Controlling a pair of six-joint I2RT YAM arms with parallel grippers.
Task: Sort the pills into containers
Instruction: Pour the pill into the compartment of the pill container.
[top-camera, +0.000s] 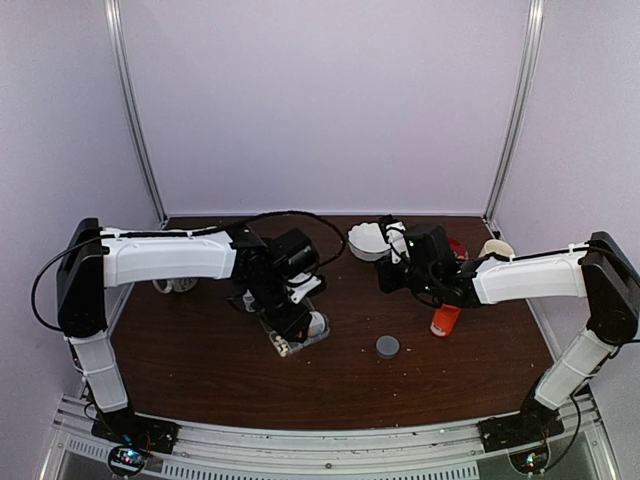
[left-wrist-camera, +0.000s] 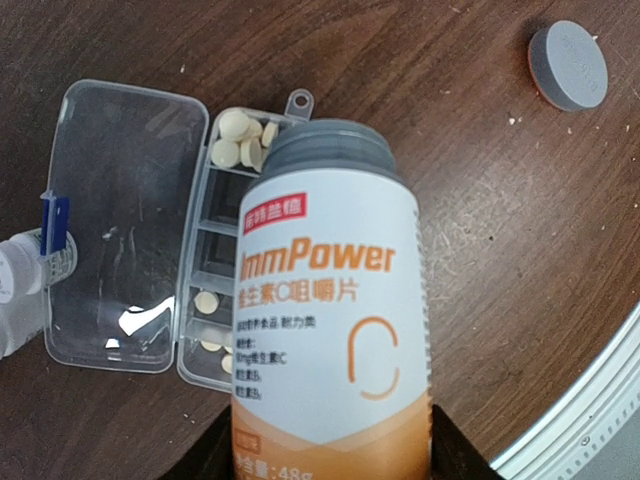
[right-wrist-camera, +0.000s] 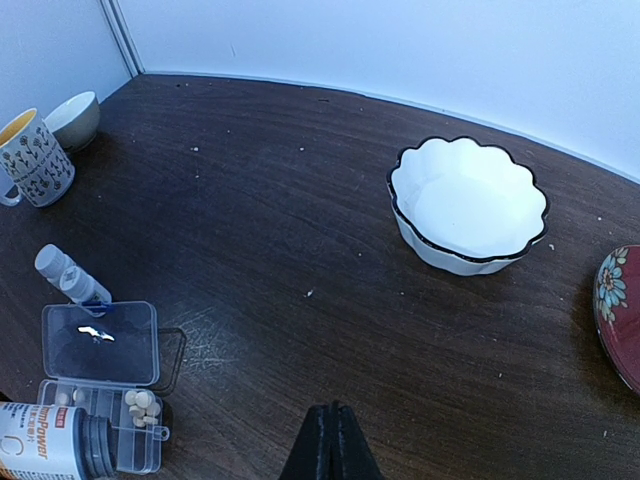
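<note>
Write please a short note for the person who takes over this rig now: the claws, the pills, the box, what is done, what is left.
Left claw: shut on the uncapped ImmPower bottle, tipped mouth-first over the pill box.
Right claw: shut, empty, hovering.
Pill box: lid open. The pills lie in several compartments; the bottle partly hides the others.
Grey cap: lies apart from the box.
Done: some compartments have pills.
Left: probably fill the others, then close the lid.

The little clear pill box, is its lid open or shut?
Open: the pill organizer box has its lid folded back flat, and pills show uncovered.
</note>
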